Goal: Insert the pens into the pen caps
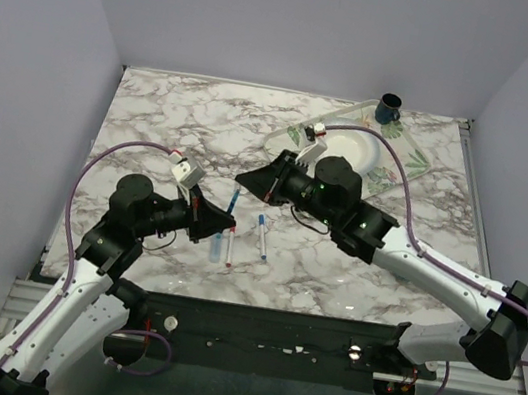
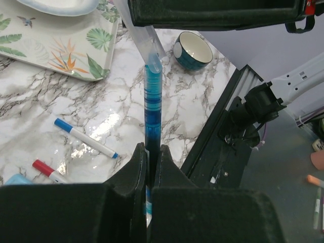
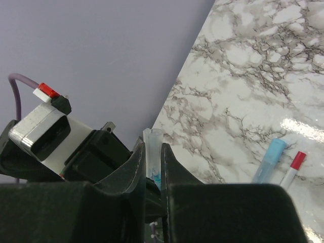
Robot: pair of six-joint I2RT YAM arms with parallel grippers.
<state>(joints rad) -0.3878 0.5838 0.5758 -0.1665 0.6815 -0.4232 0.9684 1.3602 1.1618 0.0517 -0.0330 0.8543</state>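
The white marble-patterned tabletop (image 1: 174,132) carries everything, and the two black arms meet just above it, left of centre. The left gripper (image 2: 151,152) has its jaws clenched on a slim dark-blue marker pen (image 2: 152,101). The pen's tip enters a small translucent plastic cap (image 3: 153,137), grasped by the jaws of the right gripper (image 3: 152,152). This capping looks under way, not yet seated. Just near of them lie a thick light-blue pen (image 1: 216,246), a white red-ended pen (image 1: 232,251) and a white blue-ended pen (image 1: 262,237). These seem to have their caps on already, and no loose caps show.
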